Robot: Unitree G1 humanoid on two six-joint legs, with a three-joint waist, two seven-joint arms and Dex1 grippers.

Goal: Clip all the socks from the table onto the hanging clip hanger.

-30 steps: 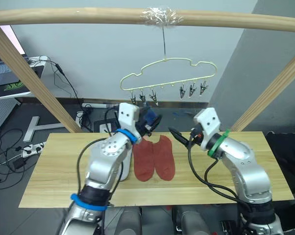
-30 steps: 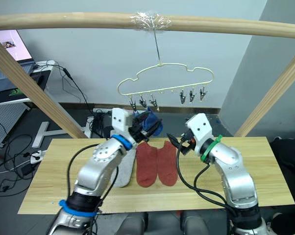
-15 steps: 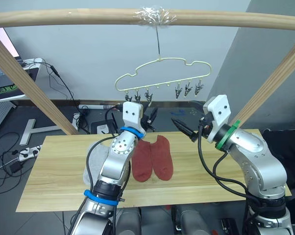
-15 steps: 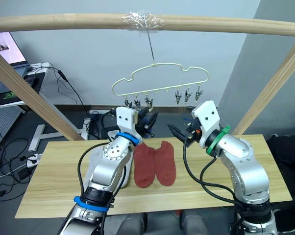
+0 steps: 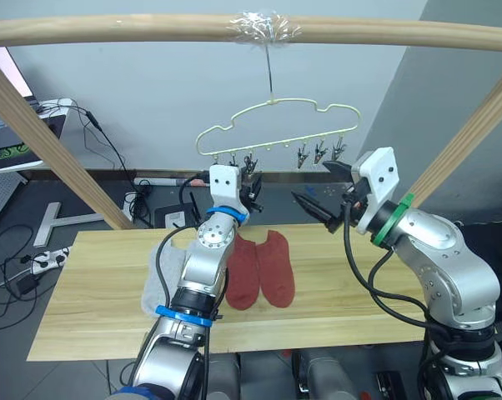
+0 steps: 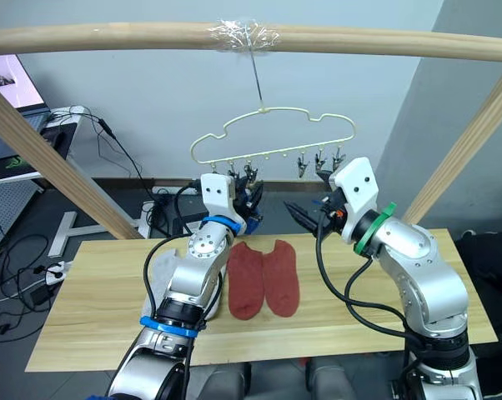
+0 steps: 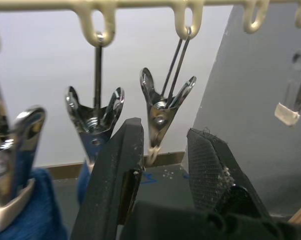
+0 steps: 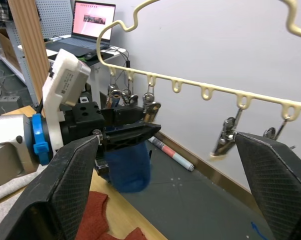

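The left fingers (image 7: 163, 165), parted and empty, straddle a metal clip (image 7: 159, 112) beside an already hung blue sock (image 8: 129, 166), while the wide-open right fingers (image 5: 318, 196) wait, red socks (image 5: 260, 268) below on the surface (image 5: 92, 308).

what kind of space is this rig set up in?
Likely a robotics lab or test bay: a bare wooden pole frame built over a plank table, a laptop on a side desk, and loose cables and a power strip on the floor.
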